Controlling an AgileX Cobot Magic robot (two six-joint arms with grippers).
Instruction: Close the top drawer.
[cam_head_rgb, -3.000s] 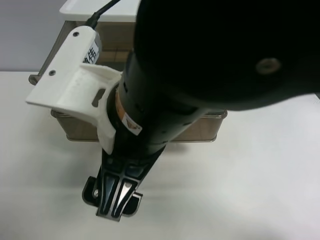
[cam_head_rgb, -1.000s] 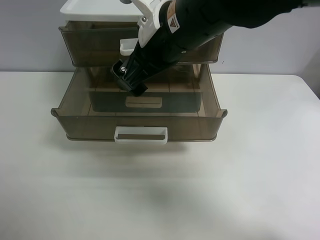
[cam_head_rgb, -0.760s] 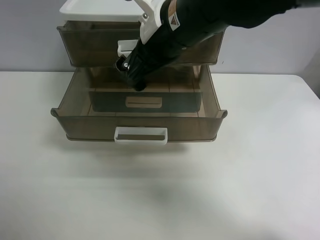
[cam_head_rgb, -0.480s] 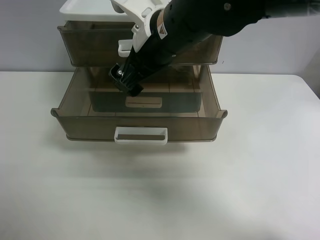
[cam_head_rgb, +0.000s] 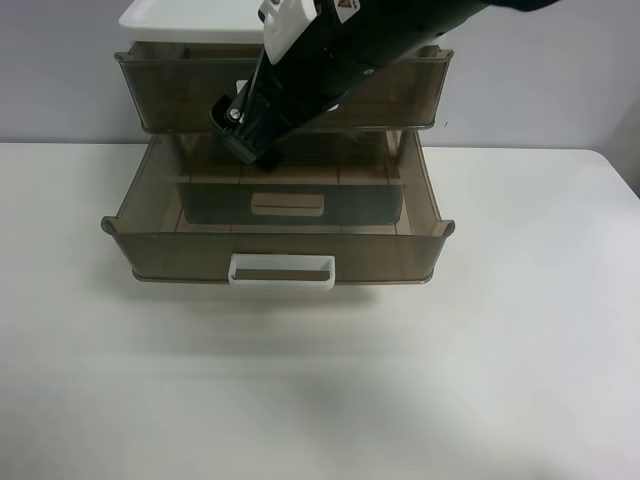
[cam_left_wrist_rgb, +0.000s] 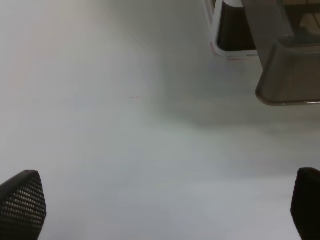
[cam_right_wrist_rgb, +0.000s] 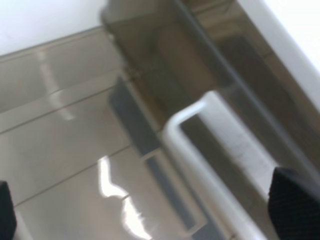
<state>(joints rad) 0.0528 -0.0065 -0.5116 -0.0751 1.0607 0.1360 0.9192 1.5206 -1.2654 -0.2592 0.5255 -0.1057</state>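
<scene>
The top drawer (cam_head_rgb: 165, 95) is smoky-brown plastic and stands a little way out of the white cabinet. Its white loop handle (cam_head_rgb: 242, 90) is mostly hidden behind the arm that comes in from the exterior high view's upper right. The right wrist view shows this is my right arm. My right gripper (cam_head_rgb: 243, 130) is open and empty, just in front of the drawer's front. In the right wrist view the handle (cam_right_wrist_rgb: 235, 145), faintly scuffed, lies close ahead of the gripper (cam_right_wrist_rgb: 150, 205). My left gripper (cam_left_wrist_rgb: 164, 202) is open and empty over the bare white table.
A matching brown drawer (cam_head_rgb: 180, 255) with a clean white handle (cam_head_rgb: 281, 271) is pulled far out below the top one. A third drawer (cam_head_rgb: 287, 204) shows through it. The cabinet base (cam_left_wrist_rgb: 232, 30) and a drawer corner (cam_left_wrist_rgb: 292, 75) show in the left wrist view.
My right arm has swung from close over the table's front up to the top drawer's front. In the last second the gripper has moved a little up and left. The top drawer has gone most of the way in; the one below has not moved.
</scene>
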